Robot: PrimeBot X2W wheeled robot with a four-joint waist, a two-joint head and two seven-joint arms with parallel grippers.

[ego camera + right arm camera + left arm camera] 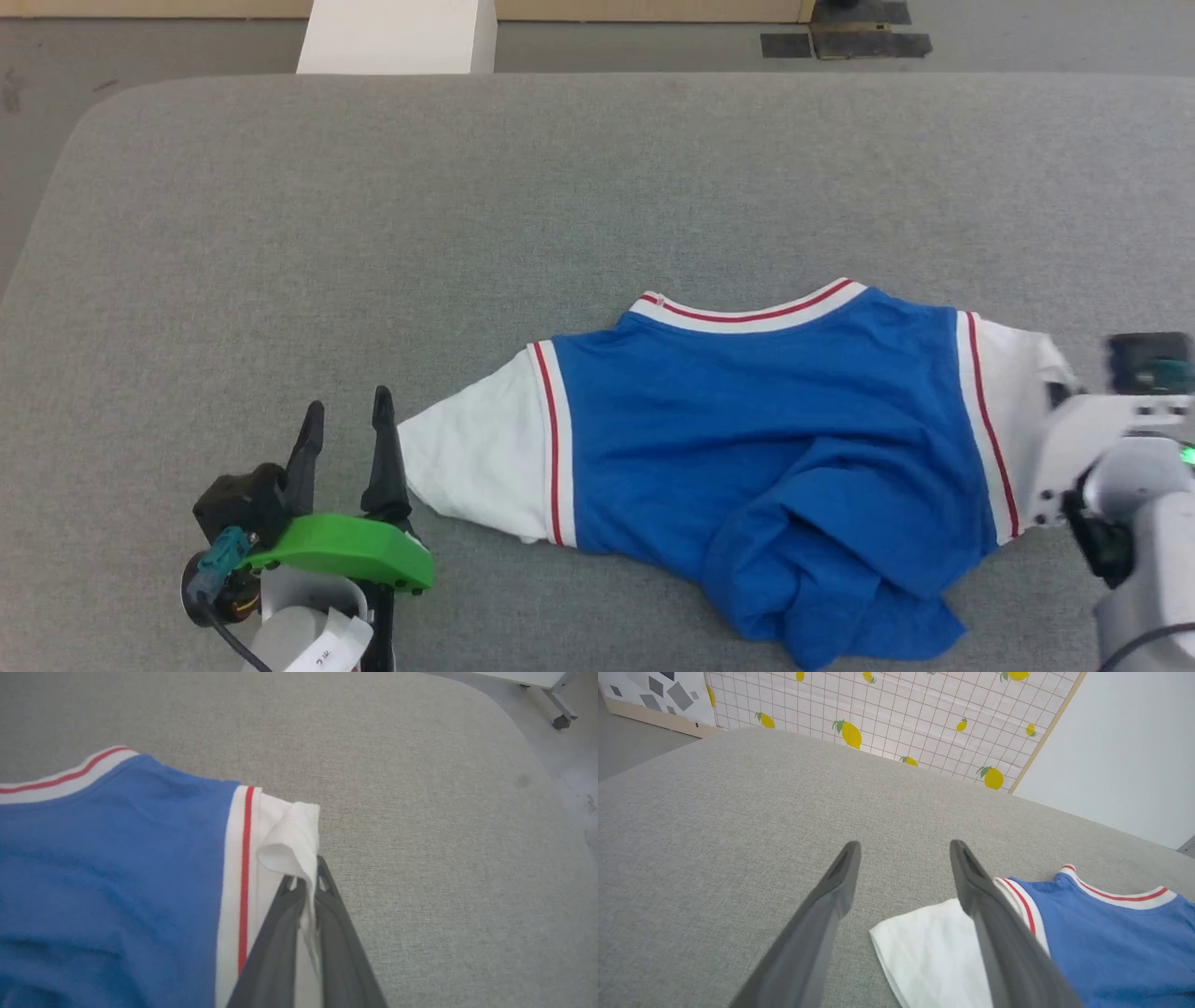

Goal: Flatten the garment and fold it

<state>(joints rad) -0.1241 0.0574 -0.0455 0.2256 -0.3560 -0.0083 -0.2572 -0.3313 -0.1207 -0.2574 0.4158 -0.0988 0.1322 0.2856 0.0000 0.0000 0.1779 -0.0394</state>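
- Position: royal-blue soft jersey garment [747, 411] with white sleeves and red-and-white striped trim lies on a broad grey fabric-covered table [373, 187], right of centre, neck band away from the robot, shoulders spread.
- Free side: left gripper [348, 399] has its fingers wide apart, holding nothing, just beside the tip of the left-hand sleeve [467, 457]. Contact with the cloth uncertain.
- Holding side: right gripper [306, 882] has its fingers closed on the edge of the right-hand sleeve [289, 830], cloth pinched and curled over.
- Handling, judged: light, limp, no stiffness; likely drags on the textured cover rather than slides. Best hold at sleeve ends or hem corners, drawing outward.
- Hard to make out: lower hem [822, 579] is bunched and doubled over, corners buried. Which face is up, cannot tell.
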